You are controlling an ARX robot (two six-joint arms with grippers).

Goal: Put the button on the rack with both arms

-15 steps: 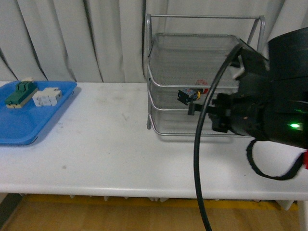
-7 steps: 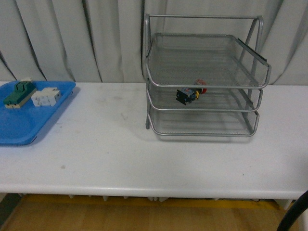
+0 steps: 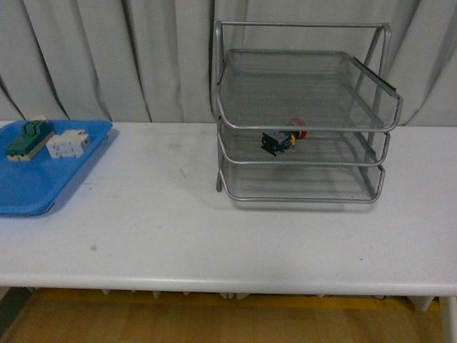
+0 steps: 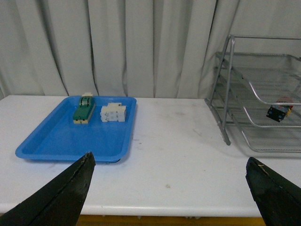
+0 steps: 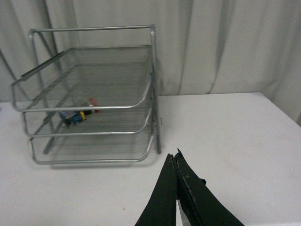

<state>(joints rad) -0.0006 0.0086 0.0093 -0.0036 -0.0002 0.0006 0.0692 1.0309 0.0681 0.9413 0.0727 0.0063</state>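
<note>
We are seeing the button lying on its side in the middle tier of the rack, toward the front edge, its red cap pointing to the back and its dark body toward us. The rack is standing on the white table, to the right of centre.

We are holding our left gripper well back from the table with its fingers spread wide apart and nothing between them. Our right gripper is hanging off to the side of the rack with its fingers pressed together, gripping nothing.

Far to the left, a blue tray is sitting on the table, carrying a green block and a white part side by side.
</note>
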